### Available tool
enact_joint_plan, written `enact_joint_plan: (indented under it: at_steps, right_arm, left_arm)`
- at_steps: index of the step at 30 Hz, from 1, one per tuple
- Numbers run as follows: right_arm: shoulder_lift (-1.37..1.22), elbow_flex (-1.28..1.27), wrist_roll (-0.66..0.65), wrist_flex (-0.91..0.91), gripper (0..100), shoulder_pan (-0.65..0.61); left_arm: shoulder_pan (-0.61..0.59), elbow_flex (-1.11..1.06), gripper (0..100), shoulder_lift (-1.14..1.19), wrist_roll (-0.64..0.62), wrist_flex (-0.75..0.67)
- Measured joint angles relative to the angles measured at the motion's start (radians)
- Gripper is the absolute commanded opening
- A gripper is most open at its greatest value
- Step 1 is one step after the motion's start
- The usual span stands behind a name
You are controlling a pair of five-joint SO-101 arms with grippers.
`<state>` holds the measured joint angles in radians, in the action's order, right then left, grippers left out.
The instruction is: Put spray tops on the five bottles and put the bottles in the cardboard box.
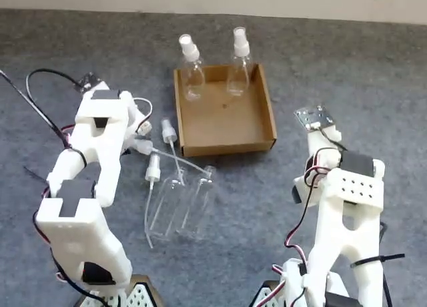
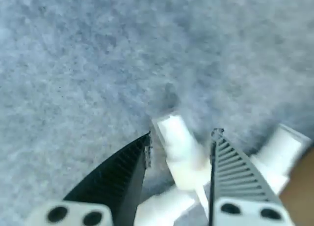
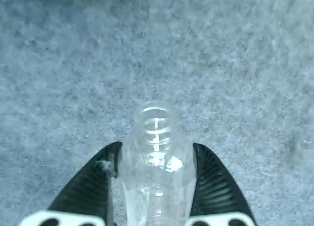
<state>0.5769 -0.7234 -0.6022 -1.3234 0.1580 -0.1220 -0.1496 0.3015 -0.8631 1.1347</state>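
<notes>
A cardboard box lies at the back middle, and two clear bottles with spray tops stand along its far side. Two open bottles lie on the carpet in front of it. My left gripper is low over the carpet, its fingers opening around a white spray top. My right gripper is shut on a clear bottle with no top, its mouth pointing away from the wrist. The right arm stands right of the box.
Two more loose spray tops with long tubes lie between the left arm and the box. One of them is just beside the left gripper. Grey carpet covers the table, and cables trail at the left.
</notes>
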Motion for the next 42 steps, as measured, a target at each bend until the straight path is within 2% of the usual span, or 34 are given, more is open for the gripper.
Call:
enact_joint_plan:
  at_steps: [4, 10, 14, 17, 24, 27, 32, 39, 42]
  right_arm:
    - [0.000, 0.000, 0.000, 0.000, 2.3, -0.002]
    - [0.000, 0.000, 0.000, 0.000, 2.3, 0.000]
    - [0.000, 0.000, 0.000, 0.000, 2.3, 0.000]
    - [0.000, 0.000, 0.000, 0.000, 2.3, 0.000]
    - [0.000, 0.000, 0.000, 0.000, 2.3, 0.000]
    - [0.000, 0.000, 0.000, 0.000, 2.3, 0.000]
    - [0.000, 0.000, 0.000, 0.000, 2.4, 0.000]
    - [0.002, 0.000, 0.000, 0.009, 2.4, -0.008]
    - [0.037, 0.026, 0.000, 0.043, 1.9, -0.048]
  left_arm:
    - [0.003, 0.028, 19, 0.000, 0.000, 0.071]
    - [0.040, 0.028, 18, 0.012, 0.000, 0.089]
    - [0.040, 0.023, 6, 0.014, 0.000, 0.078]
    - [0.040, -0.011, 0, 0.014, 0.046, 0.031]
    - [0.037, -0.020, 1, 0.014, 0.080, -0.005]
    - [0.000, 0.017, 1, 0.014, 0.094, -0.005]
    - [-0.064, 0.132, 1, -0.072, 0.275, 0.012]
    - [-0.063, 0.290, 1, -0.265, 0.554, 0.141]
    - [-0.066, 0.325, 1, -0.373, 0.646, 0.186]
